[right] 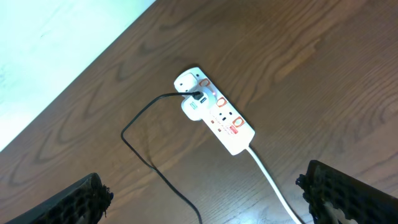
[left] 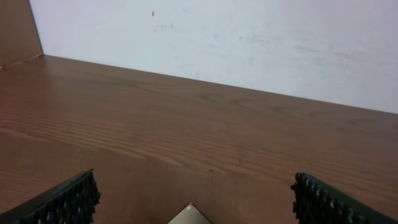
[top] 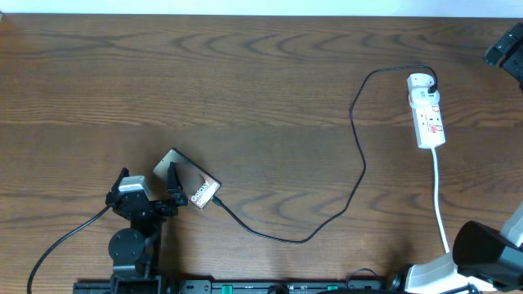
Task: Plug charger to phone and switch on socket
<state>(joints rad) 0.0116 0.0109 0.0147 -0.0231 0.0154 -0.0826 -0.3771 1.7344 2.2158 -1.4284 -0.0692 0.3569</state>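
Observation:
The phone (top: 189, 181) lies flat at the front left, its lettering towards its right end. Only one of its corners (left: 189, 216) shows in the left wrist view. My left gripper (top: 151, 184) is open just left of the phone, and that corner lies between its spread fingers (left: 193, 196). The charger's black cable (top: 359, 155) runs from the phone's right end (top: 217, 199) to a round white adapter (top: 420, 82) in the socket (top: 428, 114) at the far right. My right gripper (right: 205, 199) is open and empty, high above the socket (right: 217, 115).
The socket's white cord (top: 440, 204) runs towards the front right, where my right arm (top: 486, 249) sits. My right gripper (top: 508, 45) is at the far right corner. A white wall (left: 217, 37) stands behind the table.

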